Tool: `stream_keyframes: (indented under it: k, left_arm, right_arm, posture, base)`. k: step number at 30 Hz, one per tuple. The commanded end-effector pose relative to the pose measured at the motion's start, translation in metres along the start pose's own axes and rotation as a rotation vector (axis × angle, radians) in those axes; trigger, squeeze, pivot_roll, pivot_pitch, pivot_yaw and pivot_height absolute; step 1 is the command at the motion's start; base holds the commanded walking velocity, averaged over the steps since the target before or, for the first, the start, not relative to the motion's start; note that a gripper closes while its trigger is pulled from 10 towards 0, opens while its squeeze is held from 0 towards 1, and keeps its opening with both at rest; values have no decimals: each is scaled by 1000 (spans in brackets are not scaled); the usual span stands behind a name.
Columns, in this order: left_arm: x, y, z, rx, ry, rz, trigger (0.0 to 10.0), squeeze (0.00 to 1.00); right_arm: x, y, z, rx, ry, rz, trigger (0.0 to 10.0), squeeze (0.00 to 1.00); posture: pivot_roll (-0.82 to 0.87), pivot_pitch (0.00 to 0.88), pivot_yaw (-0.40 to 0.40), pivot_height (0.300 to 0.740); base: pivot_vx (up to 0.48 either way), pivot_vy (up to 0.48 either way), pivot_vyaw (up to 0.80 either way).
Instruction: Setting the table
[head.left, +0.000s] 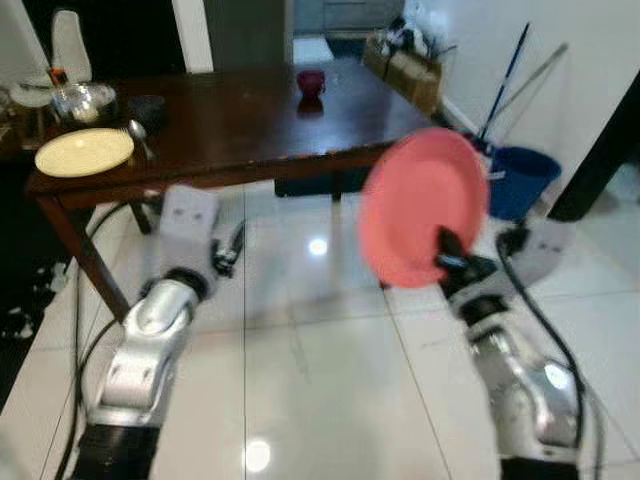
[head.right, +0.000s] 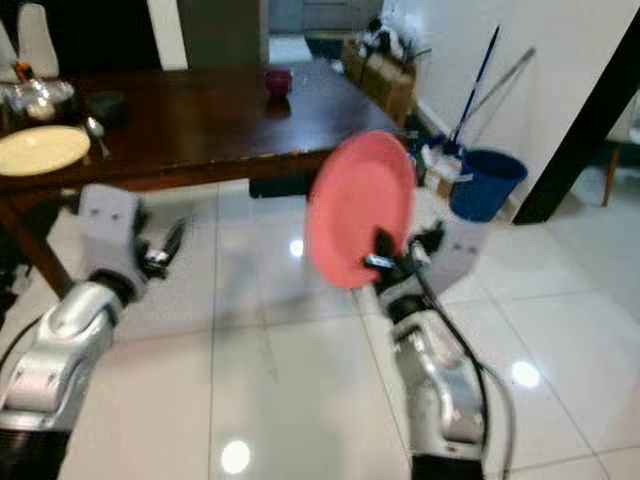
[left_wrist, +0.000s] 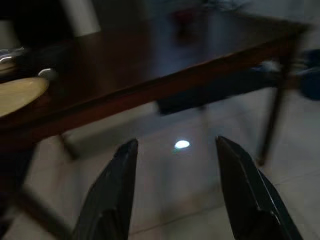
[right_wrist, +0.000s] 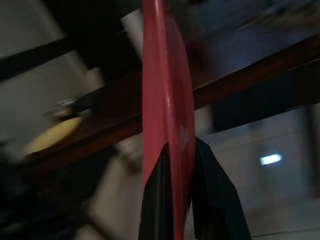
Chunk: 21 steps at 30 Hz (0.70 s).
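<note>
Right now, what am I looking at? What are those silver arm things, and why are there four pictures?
Those are the two arms of a walking robot. Two pictures come from cameras in its head, looking down. The other two come from cameras on its wrists. The right gripper pinches a pink plate by its edge, held upright above the white floor. The left gripper is open and holds nothing. Ahead stands a dark wooden table. On it lie a yellow plate, a spoon beside it, and a small dark red cup farther back. A blue bucket stands by the wall.
</note>
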<state>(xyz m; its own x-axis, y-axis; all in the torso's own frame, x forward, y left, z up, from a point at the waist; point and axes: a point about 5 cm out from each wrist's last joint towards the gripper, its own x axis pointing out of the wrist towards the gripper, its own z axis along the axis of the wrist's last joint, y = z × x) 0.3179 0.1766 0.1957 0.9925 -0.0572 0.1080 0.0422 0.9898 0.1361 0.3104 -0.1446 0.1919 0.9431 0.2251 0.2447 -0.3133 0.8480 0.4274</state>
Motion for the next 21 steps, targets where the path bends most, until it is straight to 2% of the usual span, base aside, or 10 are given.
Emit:
stream_keyframes:
  k: [1, 6, 7, 9, 10, 14, 16, 18, 21]
  left_arm:
    - [-3, -1, 4, 11, -16, 6, 10000, 0]
    - [-5, 0, 6, 13, -22, 16, 10000, 0]
    - [-5, 0, 6, 13, -22, 16, 10000, 0]
    - [-4, -4, 8, 7, -29, 3, 10000, 0]
    - [-4, -4, 8, 7, -29, 3, 10000, 0]
    - [1, -16, 11, -6, -44, -45, 10000, 0]
    - [2, -19, 12, -9, -47, -56, 10000, 0]
    - [4, -22, 13, -13, -49, -70, 10000, 0]
    - [6, -26, 15, -19, -52, -91, 10000, 0]
  right_arm:
    - [2, 1, 3, 56, -3, 38, 10000, 0]
    - [8, 3, 14, 253, -63, 80, 10000, 0]
    - [8, 3, 14, 253, -63, 80, 10000, 0]
    - [6, 0, 23, 345, -109, 88, 10000, 0]
    - [6, 0, 23, 345, -109, 88, 10000, 0]
    - [-7, -8, 43, 626, -246, 127, 10000, 0]
    - [-13, -14, 49, 697, -292, 131, 10000, 0]
    - [-20, -21, 53, 724, -323, 117, 10000, 0]
    - [-27, -27, 53, 698, -319, 90, 10000, 0]
  posture:
    - [3, 28, 47, 740]
    - [8, 30, 47, 740]
    - [8, 30, 47, 740]
    - [0, 30, 54, 740]
    - [0, 30, 54, 740]
    - [-28, 31, 74, 740]
    - [-35, 31, 79, 740]
    - [-46, 32, 88, 740]
    - [-55, 33, 96, 740]
  base:
    - [480, 0, 0]
    - [480, 0, 0]
    - [480, 0, 0]
    - [480, 0, 0]
    - [480, 0, 0]
    - [480, 0, 0]
    - [480, 0, 0]
    - [480, 0, 0]
    - [480, 0, 0]
